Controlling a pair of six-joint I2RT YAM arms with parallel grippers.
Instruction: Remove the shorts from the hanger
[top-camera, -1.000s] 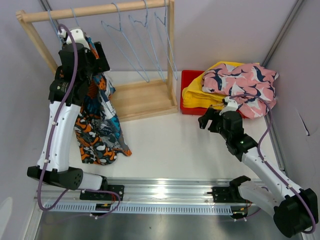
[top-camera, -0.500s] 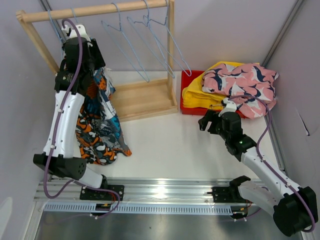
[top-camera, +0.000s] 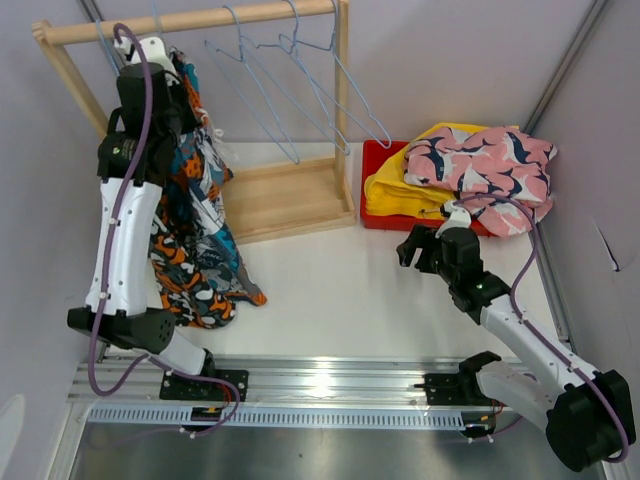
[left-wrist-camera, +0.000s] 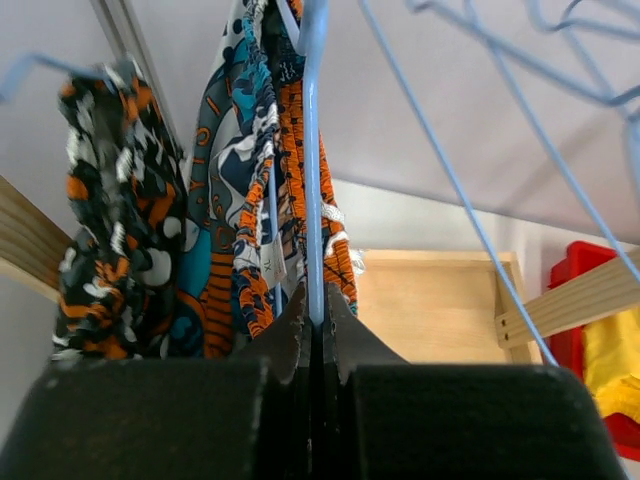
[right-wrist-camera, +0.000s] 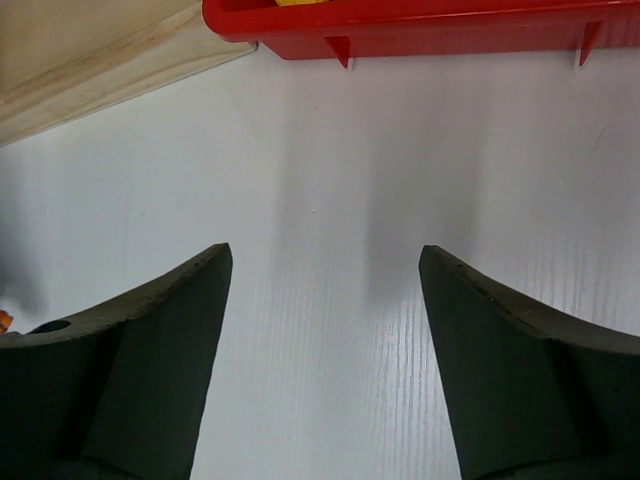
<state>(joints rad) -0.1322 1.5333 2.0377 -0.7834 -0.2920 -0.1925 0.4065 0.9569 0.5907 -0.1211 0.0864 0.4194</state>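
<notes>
Left tool (left-wrist-camera: 316, 322) pinches the blue hanger wire (left-wrist-camera: 311, 150); right tool (right-wrist-camera: 325, 290) gapes wide.

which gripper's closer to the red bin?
Right. The right gripper sits open just in front of the red bin; the left gripper is far off at the rack, shut on a blue hanger.

text: none legible | labels: none | brands/numbers/signs: none
</notes>
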